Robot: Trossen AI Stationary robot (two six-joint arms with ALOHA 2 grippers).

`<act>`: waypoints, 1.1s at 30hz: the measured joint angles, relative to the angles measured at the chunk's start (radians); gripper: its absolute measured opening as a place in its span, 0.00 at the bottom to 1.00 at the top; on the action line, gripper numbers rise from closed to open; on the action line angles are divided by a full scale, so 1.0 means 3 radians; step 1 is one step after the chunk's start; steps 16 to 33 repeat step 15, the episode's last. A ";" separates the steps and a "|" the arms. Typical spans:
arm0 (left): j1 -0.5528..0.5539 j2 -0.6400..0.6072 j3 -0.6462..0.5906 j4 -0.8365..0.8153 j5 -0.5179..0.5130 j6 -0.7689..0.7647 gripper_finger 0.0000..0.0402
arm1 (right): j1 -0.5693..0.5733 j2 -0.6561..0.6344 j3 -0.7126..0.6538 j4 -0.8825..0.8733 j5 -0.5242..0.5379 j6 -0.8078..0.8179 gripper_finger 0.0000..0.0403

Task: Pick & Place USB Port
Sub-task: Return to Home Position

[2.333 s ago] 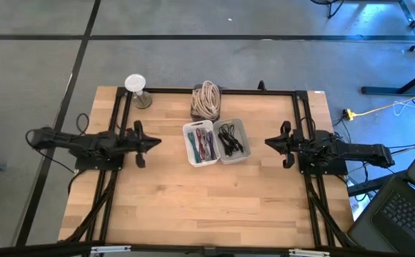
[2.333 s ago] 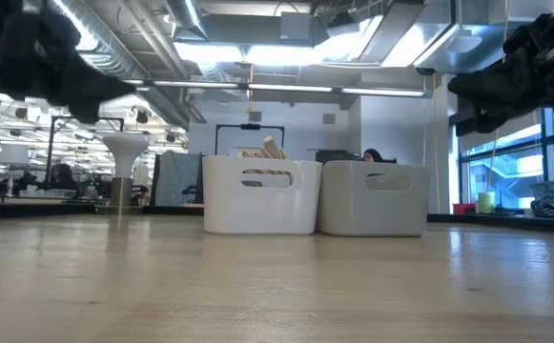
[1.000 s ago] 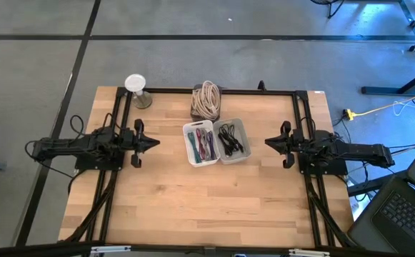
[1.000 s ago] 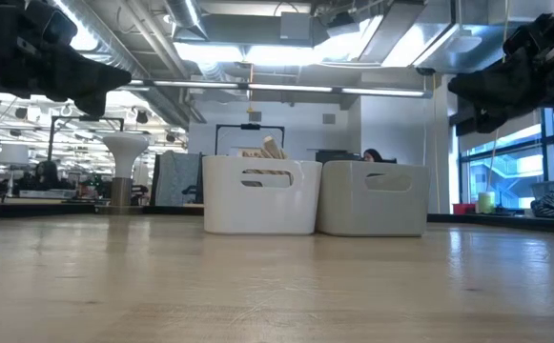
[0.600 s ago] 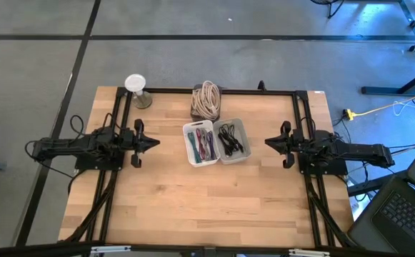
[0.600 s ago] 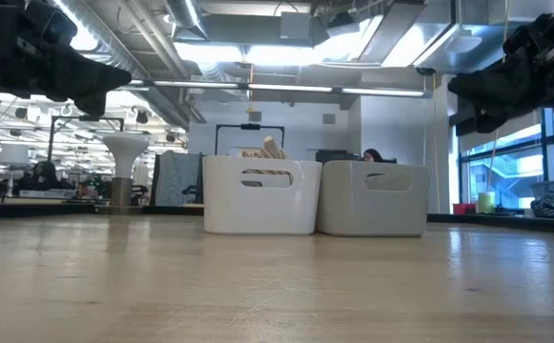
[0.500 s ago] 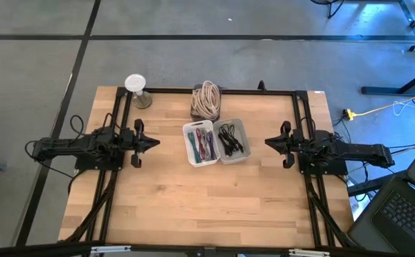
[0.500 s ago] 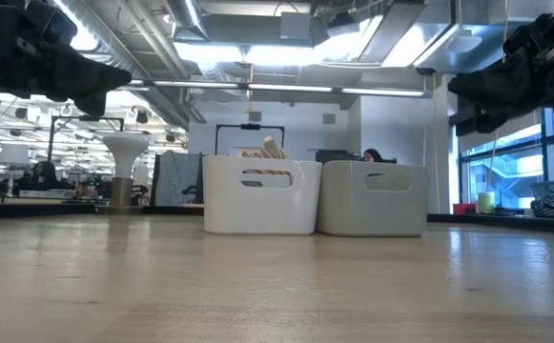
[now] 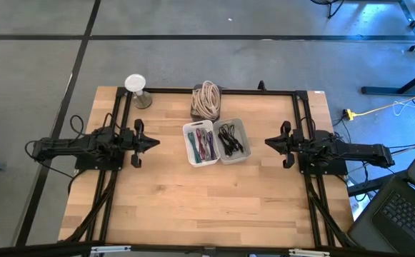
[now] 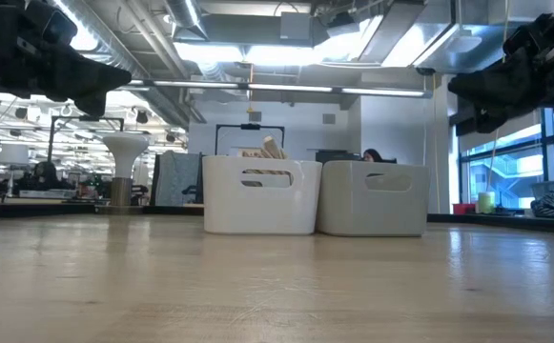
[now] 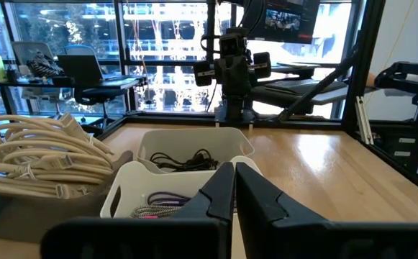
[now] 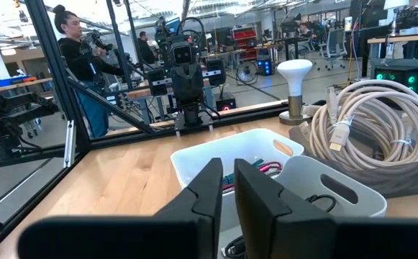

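Note:
Two white bins stand side by side mid-table. The left bin (image 9: 186,143) holds coloured cables (image 9: 203,145); the right bin (image 9: 248,139) holds black cables (image 9: 231,140). I cannot pick out a USB port among them. My left gripper (image 9: 157,142) hovers level at the table's left side, shut and pointing at the bins, also seen in its wrist view (image 11: 234,167). My right gripper (image 9: 267,142) hovers level at the right side facing them. Its fingers (image 12: 228,164) are shut to a narrow slit with nothing between.
A coil of beige cable (image 9: 207,98) lies on a grey tray at the far edge behind the bins. A white mushroom-shaped lamp (image 9: 136,89) stands at the far left corner. Bare wood lies in front of the bins toward the near edge. A person (image 12: 75,50) stands beyond the table.
A couple of seconds ago my left arm drew its rear part in toward the table and settled. Over the last second both arms, the bins and the cables have kept still.

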 joint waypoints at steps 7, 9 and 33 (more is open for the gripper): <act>0.0000 0.0000 0.0000 0.0000 -0.0001 0.0000 0.03 | 0.0001 0.0000 0.0000 0.0000 0.0000 0.0000 0.10; 0.0000 0.0000 0.0000 0.0000 0.0000 0.0000 0.03 | 0.0000 0.0000 0.0000 0.0001 0.0000 0.0000 0.10; 0.0000 0.0000 0.0000 0.0000 -0.0001 0.0000 0.02 | 0.0000 0.0000 0.0000 0.0000 0.0000 0.0001 0.10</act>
